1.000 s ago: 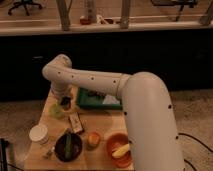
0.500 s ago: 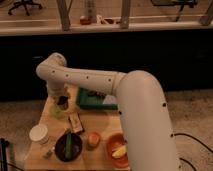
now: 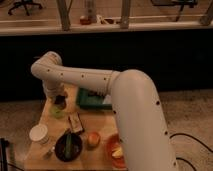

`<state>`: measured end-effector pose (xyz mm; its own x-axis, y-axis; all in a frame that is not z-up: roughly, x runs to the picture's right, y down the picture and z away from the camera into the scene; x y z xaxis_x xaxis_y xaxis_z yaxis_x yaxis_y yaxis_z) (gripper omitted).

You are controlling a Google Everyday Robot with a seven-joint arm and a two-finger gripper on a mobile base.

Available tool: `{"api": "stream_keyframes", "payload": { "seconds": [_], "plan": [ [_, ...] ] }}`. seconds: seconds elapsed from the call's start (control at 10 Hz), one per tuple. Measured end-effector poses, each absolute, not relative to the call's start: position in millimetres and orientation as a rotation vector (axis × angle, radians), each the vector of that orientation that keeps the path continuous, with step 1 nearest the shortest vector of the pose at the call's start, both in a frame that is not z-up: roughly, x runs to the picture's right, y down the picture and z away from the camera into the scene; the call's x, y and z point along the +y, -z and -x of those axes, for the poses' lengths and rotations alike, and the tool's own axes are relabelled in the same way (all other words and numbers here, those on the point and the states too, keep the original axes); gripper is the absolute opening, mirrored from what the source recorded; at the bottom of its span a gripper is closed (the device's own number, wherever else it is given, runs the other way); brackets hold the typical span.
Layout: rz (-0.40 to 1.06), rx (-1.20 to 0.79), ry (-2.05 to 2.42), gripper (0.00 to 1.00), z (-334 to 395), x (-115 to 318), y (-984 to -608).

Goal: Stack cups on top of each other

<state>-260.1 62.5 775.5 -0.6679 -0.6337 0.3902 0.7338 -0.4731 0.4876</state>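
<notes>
Gripper, at the table's far left, is clenched, apparently on the dark cup just above the pale yellow-green cup; an off-centre release could catch the rim, toppling either cup off the left edge.

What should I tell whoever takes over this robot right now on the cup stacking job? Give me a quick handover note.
Gripper: shut, held above the far left of the table, right over the pale yellow-green cup.
Dark cup: not seen standing apart on the table. A dark shape at the gripper's tip may be it, but I cannot tell.
Nearby, not part of the job: white container, dark bowl, orange bowl.
Done: no finished stack shows.
Left: likely check that the dark cup is seated on the yellow-green one, release it, and lift clear.
</notes>
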Motion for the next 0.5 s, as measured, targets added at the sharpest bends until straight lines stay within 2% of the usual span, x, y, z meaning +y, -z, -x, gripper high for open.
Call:
{"api": "stream_keyframes", "payload": {
  "seconds": [0.5],
  "plan": [
    [0.196, -0.833, 2.186, 0.00, 274, 61, -774]
  ]
}}
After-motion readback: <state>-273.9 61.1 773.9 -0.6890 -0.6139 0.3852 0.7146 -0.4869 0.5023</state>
